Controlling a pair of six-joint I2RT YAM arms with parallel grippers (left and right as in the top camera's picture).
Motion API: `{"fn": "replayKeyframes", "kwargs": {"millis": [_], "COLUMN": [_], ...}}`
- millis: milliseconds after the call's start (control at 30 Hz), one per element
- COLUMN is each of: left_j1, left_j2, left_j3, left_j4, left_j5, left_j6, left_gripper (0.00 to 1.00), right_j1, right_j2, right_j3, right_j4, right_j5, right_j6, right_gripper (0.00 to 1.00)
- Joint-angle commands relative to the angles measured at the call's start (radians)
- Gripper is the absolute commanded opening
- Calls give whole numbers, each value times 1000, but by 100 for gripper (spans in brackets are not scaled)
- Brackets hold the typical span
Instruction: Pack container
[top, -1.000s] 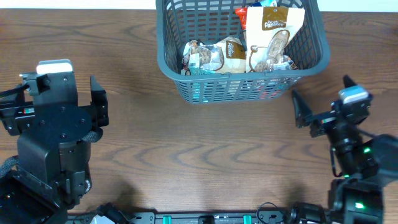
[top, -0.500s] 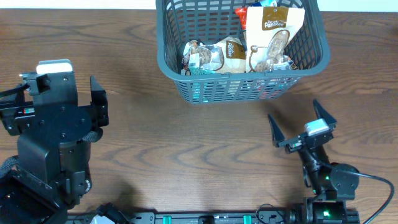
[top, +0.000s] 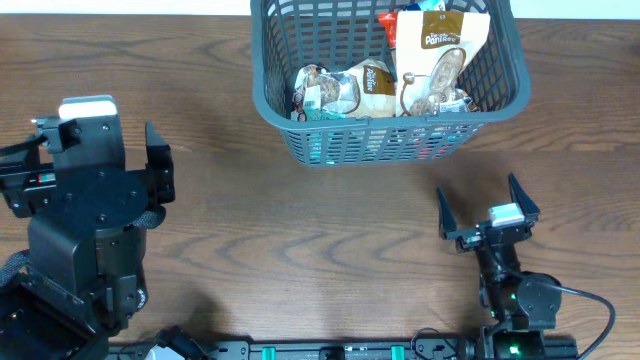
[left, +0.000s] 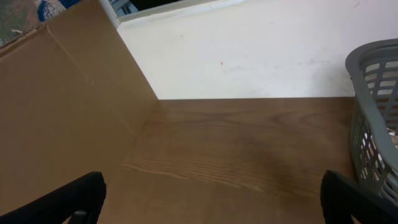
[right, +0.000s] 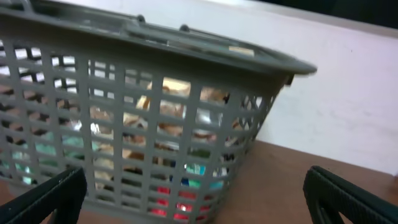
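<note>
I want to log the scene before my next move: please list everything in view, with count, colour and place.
container: one, dark grey, far middle of the table.
snack packets: at least three; brown-and-white, teal-and-brown, red; all inside the container.
table: one, dark brown wood, under everything.
wall: one, white, behind the table's far edge.
cardboard panel: one, tan, along the table's left side, seen by the left wrist camera.
left claw: one, black, near left, open and empty.
right claw: one, black, near right, open and empty, facing the container.
</note>
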Motion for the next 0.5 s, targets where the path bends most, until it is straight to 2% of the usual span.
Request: {"fn": "replayKeyframes", "kwargs": {"millis": [0,167,467], "left_j1": [5,5,5], "left_j2": [1,1,1], "left_j3": [-1,-1,-1], "left_j4": [-3,-3,-3], "left_j5": [-7,-7,-7], "left_j6": [10,9,10], "left_gripper": [99,98,99], "right_j1": [8,8,8], "right_j2": [-39,-74,-85], "right_j3": [-40,-72,-72], "right_j4": [0,-2,-121], "right_j5": [25,37,100], "right_j6": [-10,-11,-10], "right_gripper": [98,99,99]}}
